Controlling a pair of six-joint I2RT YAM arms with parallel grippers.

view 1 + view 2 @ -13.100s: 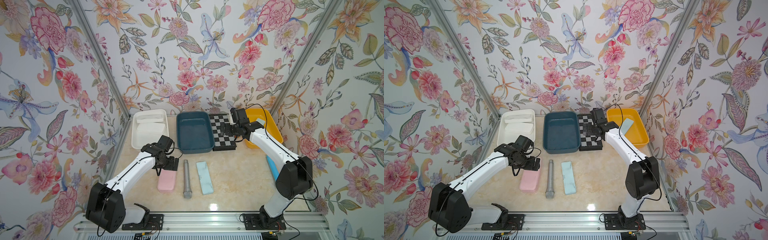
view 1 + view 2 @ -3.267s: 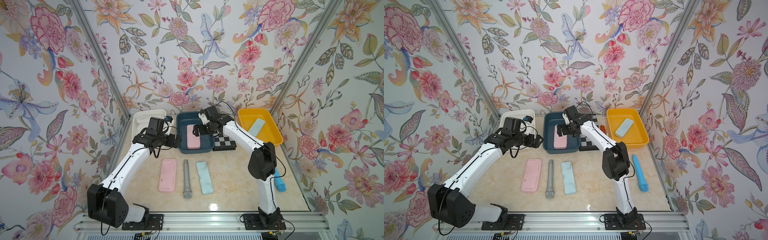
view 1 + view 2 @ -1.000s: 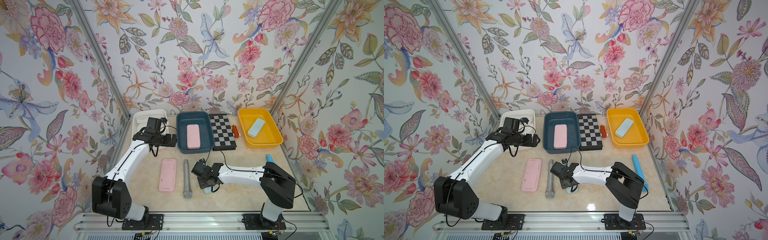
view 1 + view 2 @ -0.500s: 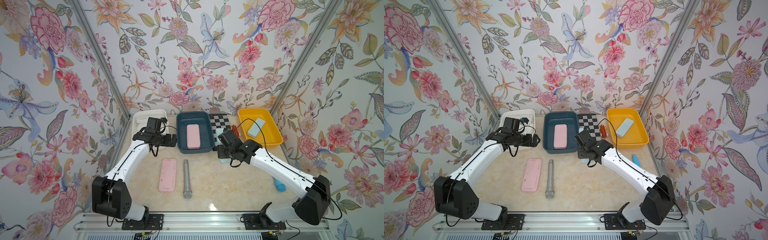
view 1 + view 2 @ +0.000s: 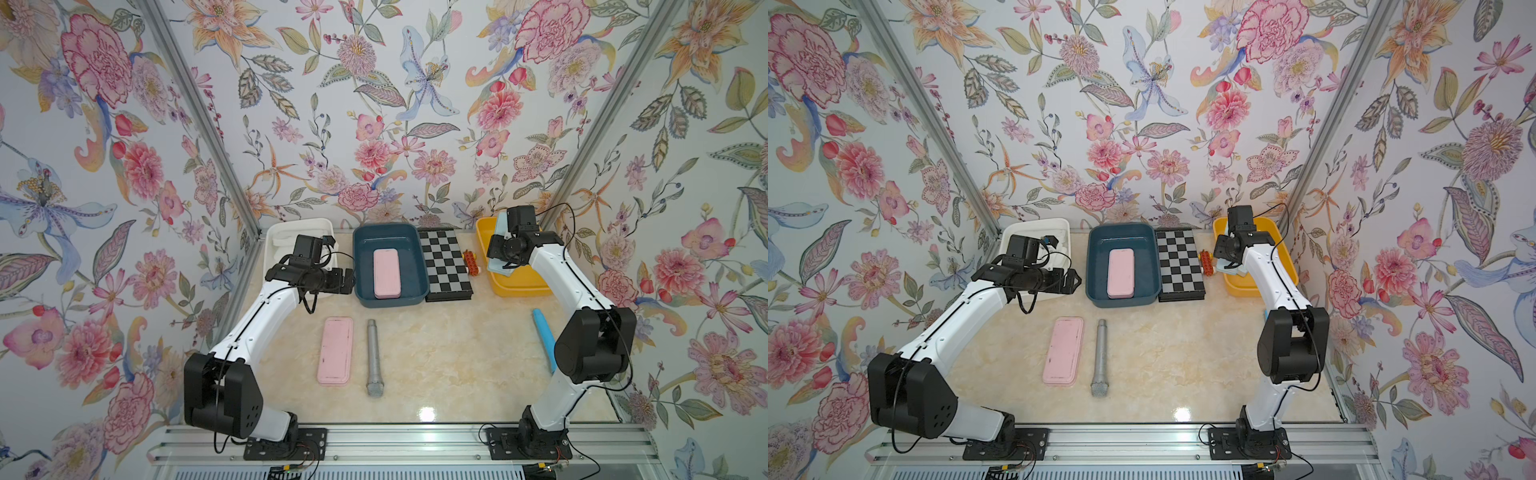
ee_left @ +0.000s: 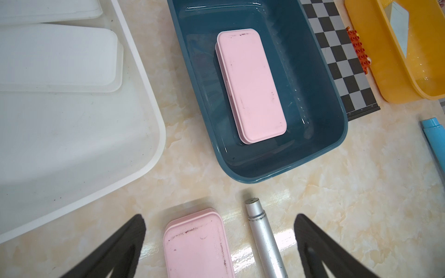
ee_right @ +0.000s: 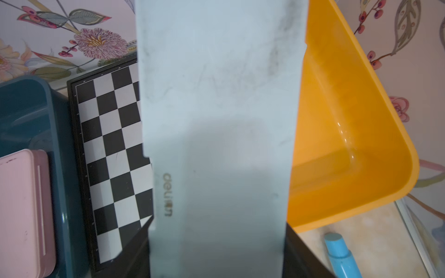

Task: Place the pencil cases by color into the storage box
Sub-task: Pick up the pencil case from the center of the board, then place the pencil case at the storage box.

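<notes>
Right gripper [image 7: 219, 225] around pale blue case [image 7: 216, 96]

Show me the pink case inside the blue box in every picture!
In a top view: pink case inside the blue box.
In a top view: pink case there too.
Left wrist: case inside the box.
Right wrist: case cut off, in the box.
Shared landmark: checkerboard beside the box.

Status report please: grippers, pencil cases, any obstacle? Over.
Left gripper open, empty, beside blue bin. Right gripper shut on pale blue case over yellow bin. One pink case on table, microphone close beside it.
</notes>
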